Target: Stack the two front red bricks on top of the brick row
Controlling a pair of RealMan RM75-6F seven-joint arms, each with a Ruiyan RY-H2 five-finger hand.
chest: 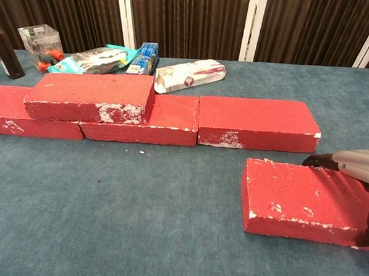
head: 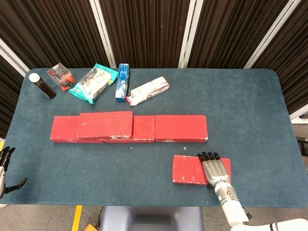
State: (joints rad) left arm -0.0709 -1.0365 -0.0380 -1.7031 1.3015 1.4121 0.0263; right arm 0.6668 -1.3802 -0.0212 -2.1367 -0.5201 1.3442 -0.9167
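R robot hand [chest: 356, 167] grips front brick [chest: 299, 199]; stacked brick [chest: 91, 96] on row.

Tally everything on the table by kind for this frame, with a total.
Red bricks: 5, namely three in the brick row, one stacked brick and one front brick under the right hand
Dark bottle with white cap: 1
Clear plastic box: 1
Teal snack bag: 1
Blue carton: 1
White-and-pink packet: 1
Total: 10

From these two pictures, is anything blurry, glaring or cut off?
Head view: evenly lit and sharp, soft shadows only; the left hand is cut by the frame's left edge. Chest view: the right hand on the front brick runs out of frame at right; the brick row stays crisp, no glare.
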